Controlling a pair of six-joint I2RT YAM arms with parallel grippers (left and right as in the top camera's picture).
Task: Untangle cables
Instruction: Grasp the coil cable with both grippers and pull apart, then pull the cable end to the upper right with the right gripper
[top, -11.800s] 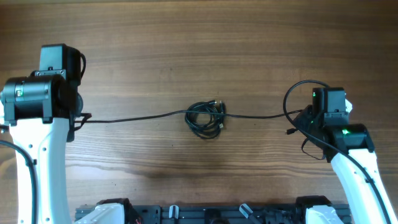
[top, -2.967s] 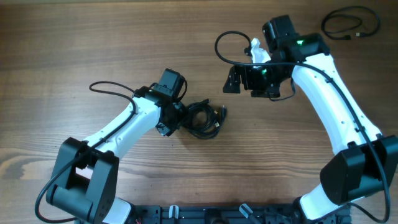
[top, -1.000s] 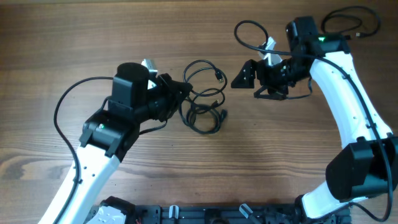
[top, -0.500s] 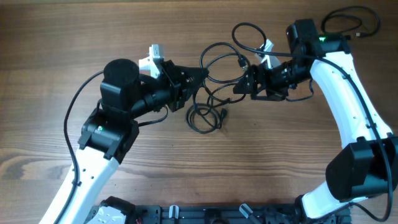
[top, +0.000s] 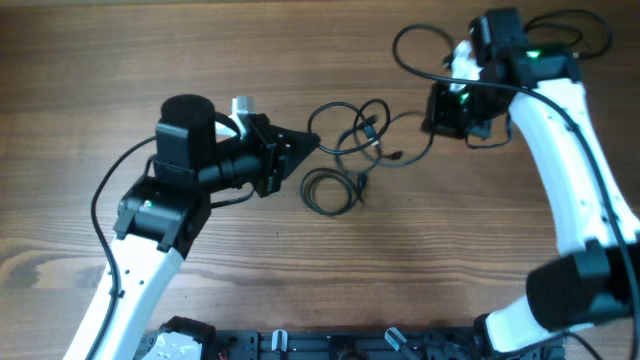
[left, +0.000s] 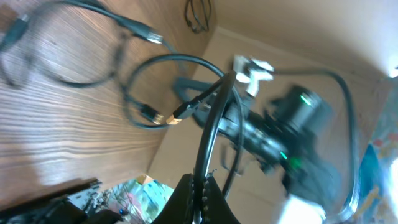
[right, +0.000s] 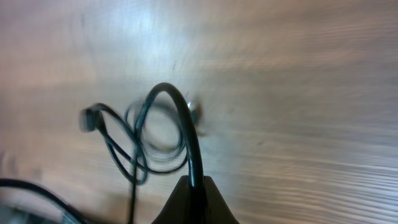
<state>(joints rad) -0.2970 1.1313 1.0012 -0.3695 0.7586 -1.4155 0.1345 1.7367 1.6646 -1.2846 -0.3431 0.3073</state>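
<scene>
Stretching above the middle of the bench (top: 120, 60), the tangled black cable (top: 347, 148) is pinched at one loop by the left pincer (top: 306, 144) and at another by the right pincer (top: 438, 110). Its lowest coil is seen resting on the wood.

A brown wood-grain table (top: 150, 50) lies evenly lit, a beige wall (left: 323, 43) beyond.

Your table (top: 300, 60) is wood, open-grained, smooth, with a low satin sheen. The cable (left: 209, 127) has a smooth black sheath, faintly glossy, and its plug (left: 179, 114) ends in bright metal. The right arm (top: 575, 160) has a glossy white plastic shell. The left arm housing (top: 185, 130) is matt black.
</scene>
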